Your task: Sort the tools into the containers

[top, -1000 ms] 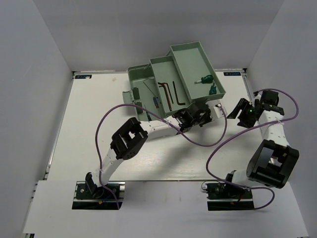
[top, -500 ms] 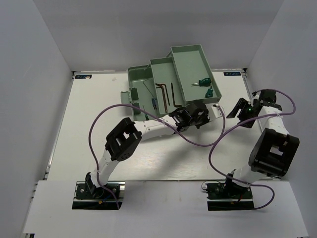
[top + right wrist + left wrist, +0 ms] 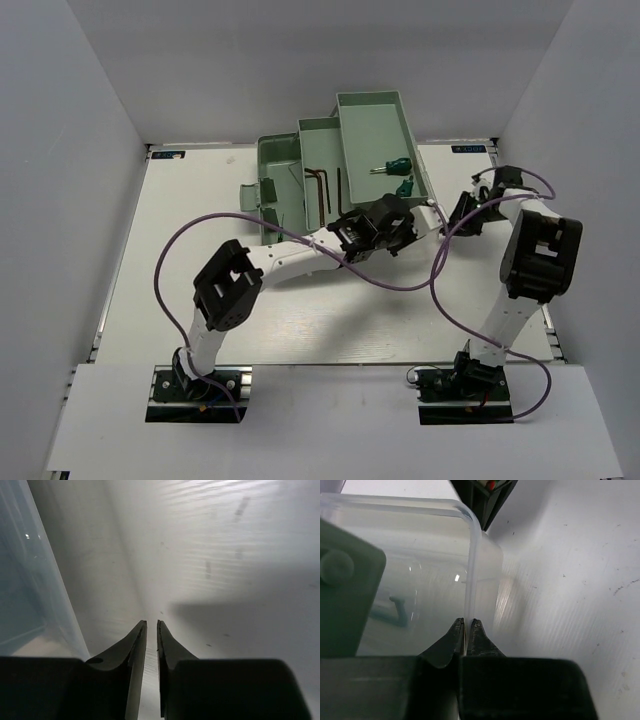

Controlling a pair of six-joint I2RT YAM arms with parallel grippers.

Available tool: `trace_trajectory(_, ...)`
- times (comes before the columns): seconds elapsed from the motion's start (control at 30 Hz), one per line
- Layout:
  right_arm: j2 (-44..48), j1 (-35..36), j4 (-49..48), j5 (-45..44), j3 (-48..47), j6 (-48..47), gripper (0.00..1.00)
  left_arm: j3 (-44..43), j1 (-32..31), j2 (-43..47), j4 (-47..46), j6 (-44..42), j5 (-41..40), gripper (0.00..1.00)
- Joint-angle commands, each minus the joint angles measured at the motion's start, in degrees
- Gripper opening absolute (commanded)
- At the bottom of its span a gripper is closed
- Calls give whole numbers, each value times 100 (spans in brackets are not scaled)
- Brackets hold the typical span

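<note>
Both near-closed, left fingers point(image 3: 451, 641) pinching clear lid point(image 3: 430, 545)

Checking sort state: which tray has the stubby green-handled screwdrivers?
The rightmost tray, the widest one; both green-handled screwdrivers lie in it. The middle tray holds the dark hex keys instead.

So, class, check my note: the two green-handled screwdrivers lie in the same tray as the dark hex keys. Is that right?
Not quite. The top view shows the two green-handled screwdrivers in the right-hand tray. The dark hex keys lie in the middle tray beside it, so they do not share a tray.
</note>
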State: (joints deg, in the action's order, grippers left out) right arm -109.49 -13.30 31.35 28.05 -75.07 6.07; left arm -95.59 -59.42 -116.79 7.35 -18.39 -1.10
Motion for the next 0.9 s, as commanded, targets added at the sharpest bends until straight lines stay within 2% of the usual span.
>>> trace_trajectory(0.0, -142, 336, 64, 473, -333, -281, 19, -100, -26, 1211, -867, 275, -268, 0)
trace_trajectory(0.2, -467, 758, -59, 1035, -605, -273, 19, -249, -26, 1440, -754, 486, -215, 0)
trace_trajectory(0.43, -485, 882, -489, 2248, -895, 8, 19, -373, -26, 1572, -692, 591, -163, 0)
trace_trajectory(0.6, -389, 890, -1262, 3081, -764, 650, 19, -373, -26, 1677, -692, 714, -162, 0)
trace_trajectory(0.73, -240, 908, -1842, 3390, -492, 1054, 19, -320, -26, 1677, -639, 714, -215, 0)
trace_trajectory(0.8, -196, 908, -2001, 3487, -439, 1213, 19, -215, -26, 1739, -639, 714, -285, 4)
trace_trajectory(0.87, -204, 908, -2010, 3505, -447, 1213, 18, -145, -26, 1808, -639, 714, -425, 14)
